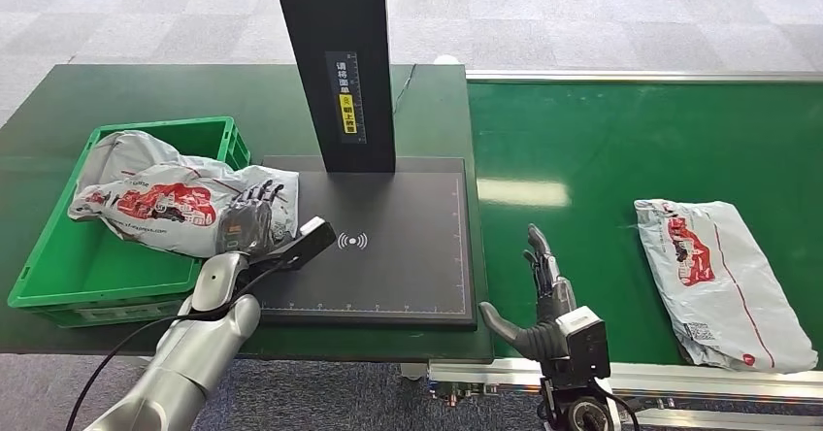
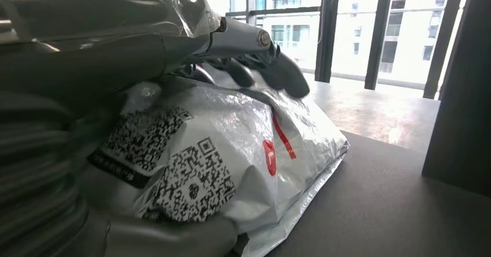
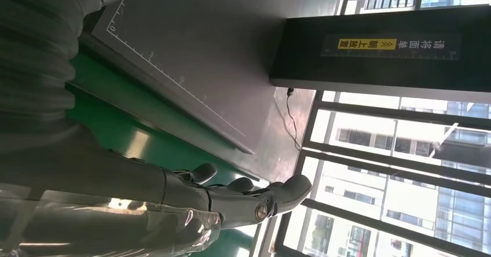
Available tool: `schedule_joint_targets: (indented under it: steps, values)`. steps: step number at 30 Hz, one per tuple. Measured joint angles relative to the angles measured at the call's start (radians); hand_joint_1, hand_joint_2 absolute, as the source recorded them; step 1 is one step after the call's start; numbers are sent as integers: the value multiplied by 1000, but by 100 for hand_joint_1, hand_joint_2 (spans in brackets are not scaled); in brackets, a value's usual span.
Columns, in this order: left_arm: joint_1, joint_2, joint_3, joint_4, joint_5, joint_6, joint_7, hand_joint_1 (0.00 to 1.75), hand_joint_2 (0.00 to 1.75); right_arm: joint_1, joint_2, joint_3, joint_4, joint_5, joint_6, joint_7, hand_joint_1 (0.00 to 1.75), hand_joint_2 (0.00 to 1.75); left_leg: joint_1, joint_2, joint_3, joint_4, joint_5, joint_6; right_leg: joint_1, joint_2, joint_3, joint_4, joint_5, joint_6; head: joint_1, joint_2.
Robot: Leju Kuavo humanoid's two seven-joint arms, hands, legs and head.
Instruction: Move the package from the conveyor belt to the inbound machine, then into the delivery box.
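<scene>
Nearest me, my right hand (image 1: 543, 295) waits open at the conveyor belt's (image 1: 621, 149) near edge. My left hand (image 1: 254, 213) grips the package (image 1: 160, 203) over the green delivery box's (image 1: 58, 276) right rim, ready for dropping in.

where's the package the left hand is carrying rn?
Head view, left side: the crumpled grey plastic mailer with red print is held by the left hand, straddling the green plastic crate's right rim and the black scanner pad's left edge.

Crinkled glossy plastic package (image 1: 184, 203), matt black scanner plate (image 1: 388, 256), smooth green conveyor belt (image 1: 602, 159), plastic crate (image 1: 58, 276).
</scene>
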Motion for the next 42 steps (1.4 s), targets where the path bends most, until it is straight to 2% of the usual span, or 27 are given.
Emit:
schedule_joint_targets:
  steps: [10,15,19,25,28,31,33,38,42]
  values:
    - [51,-17,46,-86,-32,-5,-61,175,175,4,1,-7,-1,5,12,0,0,175,0,0,0,0,0,0,0,0,0,0,0,0,0,0]
    - [72,-25,64,-133,-41,27,-77,175,175,10,2,-9,-9,5,14,0,0,175,0,0,0,0,0,0,0,0,0,0,0,0,0,0]
    - [92,-28,79,-182,-45,128,-110,175,175,15,2,-10,-16,4,15,0,0,175,0,0,0,0,0,0,0,0,0,0,0,0,0,0]
    - [130,-28,107,-301,-64,397,-170,175,175,24,2,-10,-32,-4,22,-2,0,175,0,0,0,0,0,0,0,0,0,0,0,0,0,0]
    - [151,-30,127,-367,-54,442,-228,175,175,26,2,-10,-33,-11,23,-7,0,175,0,0,-1,0,0,0,0,0,0,0,0,0,0,0]
    - [168,-41,168,-433,-52,452,-304,175,175,28,2,-9,-33,-17,20,-13,0,175,0,0,-1,0,0,0,0,0,0,0,0,0,0,0]
    - [171,-50,200,-455,-49,454,-321,175,175,28,2,-9,-33,-20,14,-16,0,175,0,0,0,0,0,0,0,0,0,0,0,0,0,0]
    - [148,-55,271,-431,-45,452,-270,175,175,34,2,-9,-35,-25,8,-18,0,175,0,0,0,0,0,0,0,0,0,0,0,0,0,0]
    - [83,-38,299,-314,-52,424,-172,175,175,34,2,-8,-36,-25,8,-18,0,175,0,0,0,0,0,0,0,0,0,0,0,0,0,0]
